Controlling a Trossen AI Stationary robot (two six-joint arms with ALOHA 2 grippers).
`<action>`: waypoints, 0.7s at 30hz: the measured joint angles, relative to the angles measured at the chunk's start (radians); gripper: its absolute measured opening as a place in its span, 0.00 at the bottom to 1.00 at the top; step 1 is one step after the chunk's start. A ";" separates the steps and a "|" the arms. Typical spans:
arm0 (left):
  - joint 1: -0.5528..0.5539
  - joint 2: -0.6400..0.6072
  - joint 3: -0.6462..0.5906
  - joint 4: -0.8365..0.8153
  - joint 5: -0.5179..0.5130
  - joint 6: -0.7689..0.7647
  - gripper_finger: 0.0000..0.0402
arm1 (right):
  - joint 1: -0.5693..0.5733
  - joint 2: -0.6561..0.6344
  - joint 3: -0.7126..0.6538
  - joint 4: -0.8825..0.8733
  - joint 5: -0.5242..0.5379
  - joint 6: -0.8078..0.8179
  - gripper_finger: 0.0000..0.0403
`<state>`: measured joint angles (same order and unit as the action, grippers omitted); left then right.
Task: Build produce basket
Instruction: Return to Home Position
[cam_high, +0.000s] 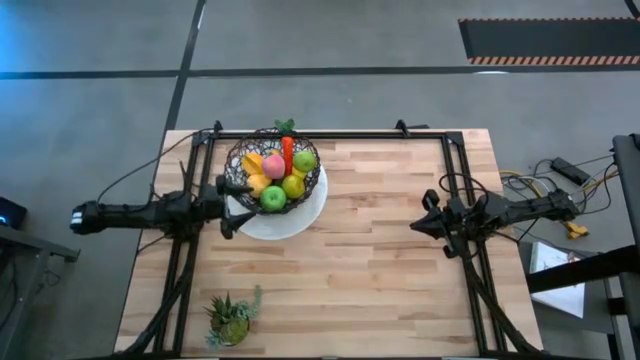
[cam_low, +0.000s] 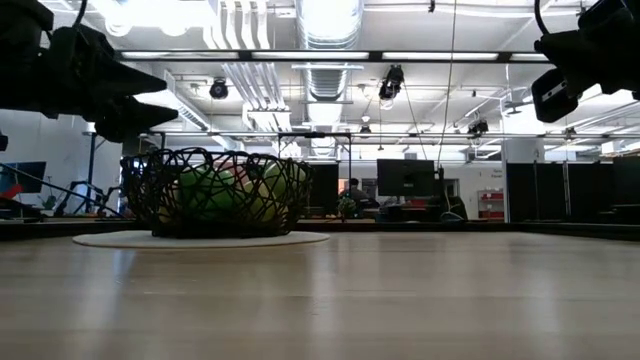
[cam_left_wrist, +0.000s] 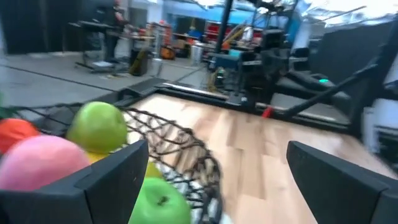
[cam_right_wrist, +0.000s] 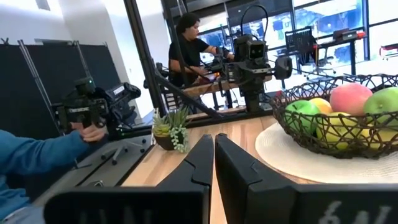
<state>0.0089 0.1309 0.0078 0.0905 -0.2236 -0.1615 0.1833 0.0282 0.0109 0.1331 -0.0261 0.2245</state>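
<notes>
Left gripper hovers just beside the basket, fingers spread wide, while right gripper hangs well apart over the table, fingers pinched together.

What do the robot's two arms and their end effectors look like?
The left arm and the right arm are dark, almost black, slim jointed tubes. The left end effector and the right end effector each have two flat, angular black fingers that narrow toward the tips. A thin dark cable loops beside the left arm. White markings are visible on the right fingers.
</notes>
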 joint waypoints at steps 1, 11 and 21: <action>-0.005 0.000 0.000 0.004 -0.024 0.013 0.91 | 0.000 0.000 0.000 -0.002 0.000 0.001 0.02; -0.003 -0.008 -0.002 0.003 0.043 0.113 0.62 | 0.000 -0.001 0.000 -0.026 0.029 -0.010 0.02; -0.003 -0.015 -0.002 -0.036 0.127 0.144 0.03 | -0.001 -0.001 0.000 -0.027 0.068 -0.154 0.02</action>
<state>0.0063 0.1154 0.0055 0.0549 -0.0966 -0.0173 0.1828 0.0269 0.0105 0.1056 0.0423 0.0709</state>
